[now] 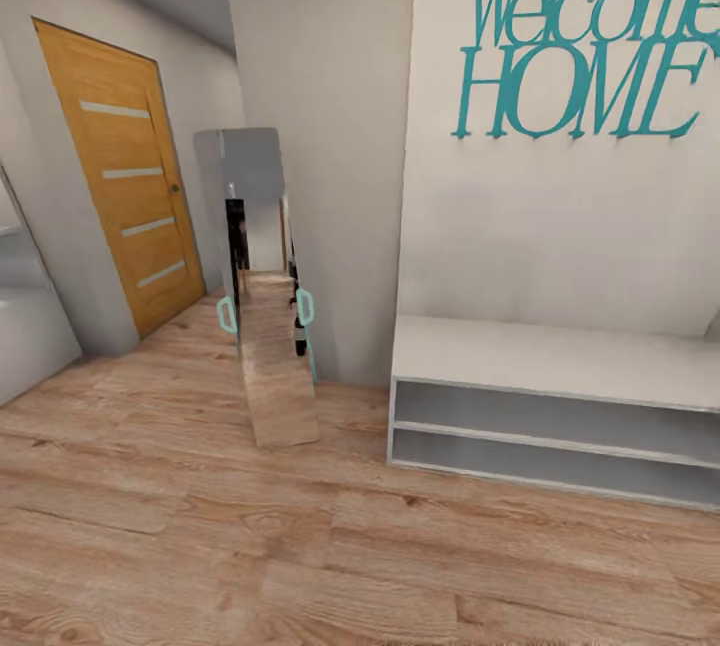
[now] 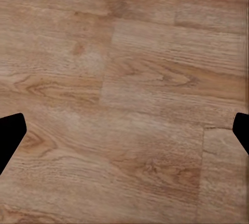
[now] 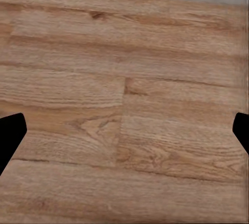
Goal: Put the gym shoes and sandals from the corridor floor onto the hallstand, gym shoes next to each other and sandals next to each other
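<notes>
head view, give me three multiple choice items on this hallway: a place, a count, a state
1. Where does the tall frameless leaning mirror stand?
A. between the orange wooden door and the low white two-shelf bench
B. on top of the bench
C. right of the bench

2. How many pale stripes cross the door?
A. two
B. four
C. six

3. What state is the door in?
A. wide open
B. closed
C. off its hinges

Key: 1 A, the mirror leans at the wall corner between them; 2 B, four stripes show; 3 B, the door sits flush in its frame.

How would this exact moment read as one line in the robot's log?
phase: travelling | head view: white two-shelf bench, mirror, door | floor: bare under both wrists | left gripper: open | right gripper: open
</notes>
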You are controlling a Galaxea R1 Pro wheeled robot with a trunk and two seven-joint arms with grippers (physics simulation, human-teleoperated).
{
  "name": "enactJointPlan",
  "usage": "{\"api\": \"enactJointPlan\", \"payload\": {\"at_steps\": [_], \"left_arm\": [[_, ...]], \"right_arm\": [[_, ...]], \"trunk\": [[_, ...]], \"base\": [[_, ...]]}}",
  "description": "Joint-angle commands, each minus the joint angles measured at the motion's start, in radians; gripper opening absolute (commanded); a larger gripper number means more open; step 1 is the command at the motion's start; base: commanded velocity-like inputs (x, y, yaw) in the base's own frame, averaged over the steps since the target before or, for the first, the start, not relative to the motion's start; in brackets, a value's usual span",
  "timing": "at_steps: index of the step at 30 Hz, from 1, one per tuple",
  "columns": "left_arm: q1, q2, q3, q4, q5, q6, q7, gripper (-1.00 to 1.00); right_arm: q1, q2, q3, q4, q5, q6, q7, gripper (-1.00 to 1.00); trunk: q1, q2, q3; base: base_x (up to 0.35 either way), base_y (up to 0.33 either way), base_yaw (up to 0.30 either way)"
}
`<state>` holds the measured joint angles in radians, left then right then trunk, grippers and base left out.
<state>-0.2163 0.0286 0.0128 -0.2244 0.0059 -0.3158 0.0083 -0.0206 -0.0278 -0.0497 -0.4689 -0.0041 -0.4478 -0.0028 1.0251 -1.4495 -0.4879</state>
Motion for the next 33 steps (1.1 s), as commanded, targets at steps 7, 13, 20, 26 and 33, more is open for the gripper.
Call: {"api": "enactJointPlan", "payload": {"at_steps": [7,13,20,26,33], "left_arm": [[-0.001,-0.001,0.0,0.0,0.0,-0.003,0.0,1.0],[-0.001,-0.001,0.0,0.0,0.0,-0.003,-0.001,1.0],[-0.001,-0.001,-0.001,0.0,0.0,-0.003,-0.001,1.0],[-0.001,-0.003,-0.003,0.0,-0.006,-0.003,-0.002,1.0],[-0.001,-0.01,-0.005,0.0,-0.01,-0.003,-0.009,1.0]], "right_arm": [[-0.001,0.0,-0.003,0.001,0.0,-0.003,0.0,1.0],[-0.001,0.0,-0.004,0.0,0.0,-0.003,0.0,1.0],[-0.001,0.0,-0.004,0.0,0.0,-0.003,0.0,1.0],[-0.001,0.0,-0.004,0.0,0.0,-0.003,0.0,1.0],[-0.001,0.0,-0.004,0.0,0.0,-0.003,0.0,1.0]], "trunk": [[0.0,-0.001,-0.007],[0.0,-0.001,-0.012],[0.0,-0.001,-0.019],[0.0,-0.001,-0.024],[0.0,-0.001,-0.03]], "base": [[0.0,0.003,-0.27],[0.0,0.001,-0.269],[0.0,0.0,-0.269],[0.0,0.0,-0.269],[0.0,0.0,-0.269]]}}
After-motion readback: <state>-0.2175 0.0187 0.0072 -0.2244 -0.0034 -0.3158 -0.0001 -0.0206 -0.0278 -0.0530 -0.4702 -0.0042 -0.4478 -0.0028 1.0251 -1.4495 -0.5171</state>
